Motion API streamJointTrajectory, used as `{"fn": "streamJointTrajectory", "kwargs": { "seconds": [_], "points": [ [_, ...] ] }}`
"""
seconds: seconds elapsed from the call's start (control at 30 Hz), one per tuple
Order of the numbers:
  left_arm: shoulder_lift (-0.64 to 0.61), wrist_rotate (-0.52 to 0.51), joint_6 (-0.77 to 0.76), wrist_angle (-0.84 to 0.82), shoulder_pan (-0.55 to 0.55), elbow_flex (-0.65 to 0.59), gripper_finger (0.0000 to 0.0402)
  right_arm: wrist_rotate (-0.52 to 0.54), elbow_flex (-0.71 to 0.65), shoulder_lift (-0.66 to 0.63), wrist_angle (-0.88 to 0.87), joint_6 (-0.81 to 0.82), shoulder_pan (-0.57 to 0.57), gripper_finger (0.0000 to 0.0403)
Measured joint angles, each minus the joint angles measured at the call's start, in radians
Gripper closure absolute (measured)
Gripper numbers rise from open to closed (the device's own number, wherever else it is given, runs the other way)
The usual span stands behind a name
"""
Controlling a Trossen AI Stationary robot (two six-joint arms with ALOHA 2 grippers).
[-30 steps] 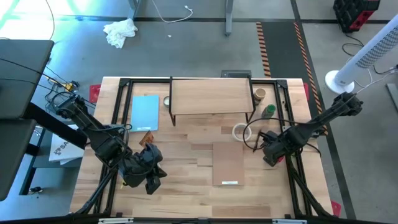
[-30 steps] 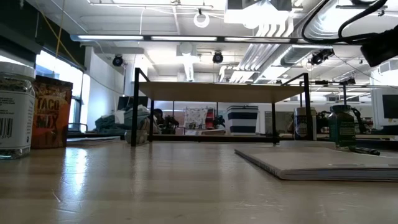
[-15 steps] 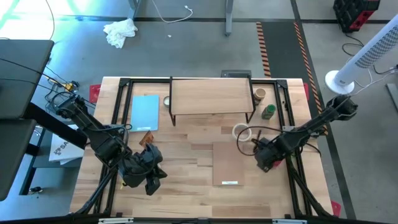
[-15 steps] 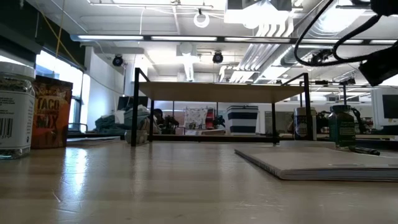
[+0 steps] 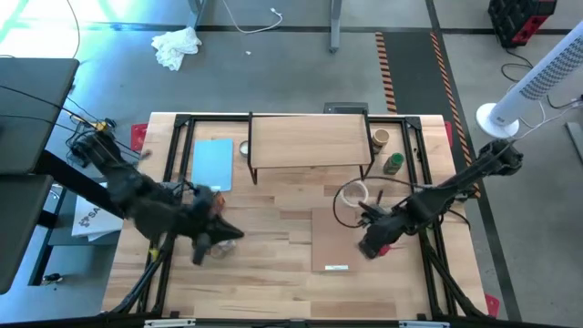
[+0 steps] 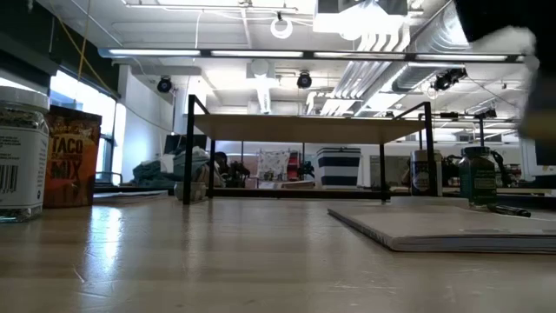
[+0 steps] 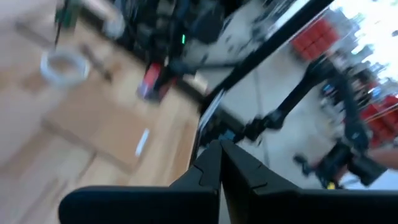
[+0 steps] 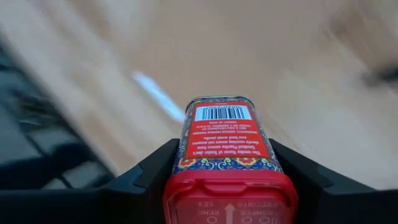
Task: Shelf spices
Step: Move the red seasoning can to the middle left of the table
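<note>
The shelf stands at the table's far middle on black wire frames. A tan-topped jar and a green-topped jar stand by its right end, another jar by its left end. A clear jar stands on the table beside an orange packet. My right gripper is shut on a red-lidded spice tin over the thin pale board. My left gripper is shut and empty, raised over the table's left part. My right gripper pinches the red-lidded tin by its two opposite sides just below the lid, one finger on each side. The tin lies along the fingers, lid toward the wrist, its barcoded end pointing slantwise down at the table. It hangs clear above the board.
A light-blue pad lies left of the shelf. A white tape ring lies between the shelf and the thin board. Black frame rails run along the table's left and right sides. Bare wood shows across the near middle.
My right gripper has carried the red tin from the right rail toward the table's left and near edge, to above the thin board. My left gripper has risen from the table and tipped its fingers upward, staying shut.
</note>
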Motion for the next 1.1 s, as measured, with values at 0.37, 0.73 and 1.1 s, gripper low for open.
{"fn": "streamJointTrajectory", "kwargs": {
  "seconds": [0.37, 0.73, 1.1],
  "points": [
    [-0.233, -0.142, 0.39, 0.119, -0.001, 0.0, 0.0401, 0.093, 0.488, 0.339, 0.19, -0.463, -0.242, 0.0205],
    [-0.281, 0.026, 0.509, 0.192, -0.001, 0.0, 0.0401, -0.078, 1.323, 1.019, -0.084, -0.737, -0.42, 0.0205],
    [-0.28, 0.137, 0.555, 0.189, -0.008, 0.0, 0.0401, -0.225, 1.182, 1.124, -0.002, -0.583, -0.463, 0.0205]
  ]
}}
